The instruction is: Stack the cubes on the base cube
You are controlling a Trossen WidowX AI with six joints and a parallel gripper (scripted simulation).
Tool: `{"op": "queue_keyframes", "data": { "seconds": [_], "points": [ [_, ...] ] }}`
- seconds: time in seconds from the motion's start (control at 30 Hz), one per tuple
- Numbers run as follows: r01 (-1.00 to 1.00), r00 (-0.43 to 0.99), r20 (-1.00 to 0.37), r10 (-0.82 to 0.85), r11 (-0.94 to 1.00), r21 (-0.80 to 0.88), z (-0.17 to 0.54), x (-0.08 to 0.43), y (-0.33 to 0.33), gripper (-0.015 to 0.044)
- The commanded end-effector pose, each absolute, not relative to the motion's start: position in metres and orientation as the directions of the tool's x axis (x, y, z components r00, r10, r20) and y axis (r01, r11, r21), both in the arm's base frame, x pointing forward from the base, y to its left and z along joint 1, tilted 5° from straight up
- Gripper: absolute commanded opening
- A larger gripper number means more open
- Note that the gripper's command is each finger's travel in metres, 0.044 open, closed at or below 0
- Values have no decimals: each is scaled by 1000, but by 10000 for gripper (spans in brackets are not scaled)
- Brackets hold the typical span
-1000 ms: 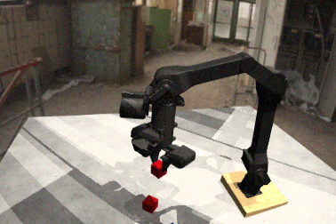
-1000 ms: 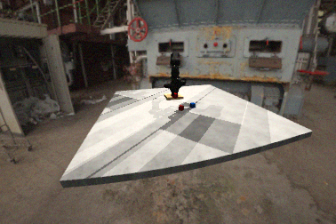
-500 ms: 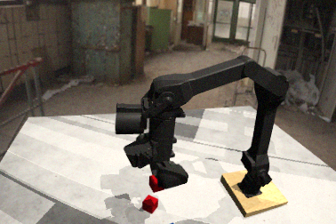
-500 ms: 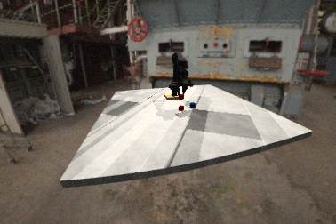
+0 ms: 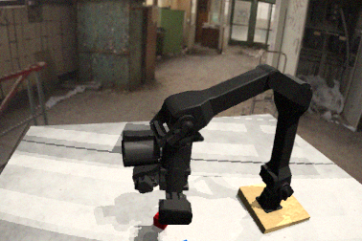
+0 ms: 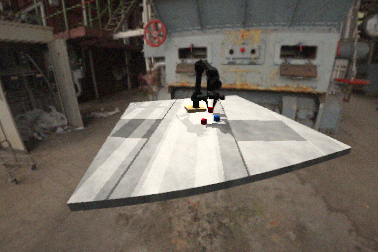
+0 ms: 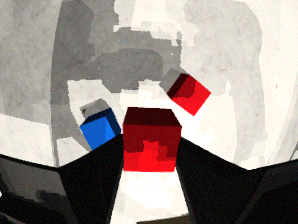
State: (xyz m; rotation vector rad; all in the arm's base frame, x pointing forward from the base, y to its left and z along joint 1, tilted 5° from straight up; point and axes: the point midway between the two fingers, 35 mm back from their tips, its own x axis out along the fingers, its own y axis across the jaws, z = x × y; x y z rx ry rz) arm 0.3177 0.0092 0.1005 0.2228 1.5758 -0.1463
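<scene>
My gripper is shut on a red cube, raised above the table; in the top view a finger hides that cube. The blue cube stands on the table, left of the held cube in the wrist view; only a sliver shows at the bottom edge of the top view. The other red cube rests on the table apart from the blue one, upper right of the held cube in the wrist view, and is partly hidden by a finger in the top view. Nothing sits on the blue cube.
The arm stands on a wooden base plate on the patchy white and grey table. The black arm reaches across from its base to above the cubes. Shadow patches lie around the two standing cubes.
</scene>
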Motion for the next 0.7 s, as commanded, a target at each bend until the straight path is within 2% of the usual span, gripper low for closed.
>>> {"op": "queue_keyframes", "data": {
  "seconds": [0.0,0.33,0.67],
  "points": [
    [320,-20,-998,56,946,46,95,318,21,105],
    [541,-22,-998,60,840,39,90,318,54,105],
    [555,-22,-998,60,831,38,89,318,56,105]
  ]
}}
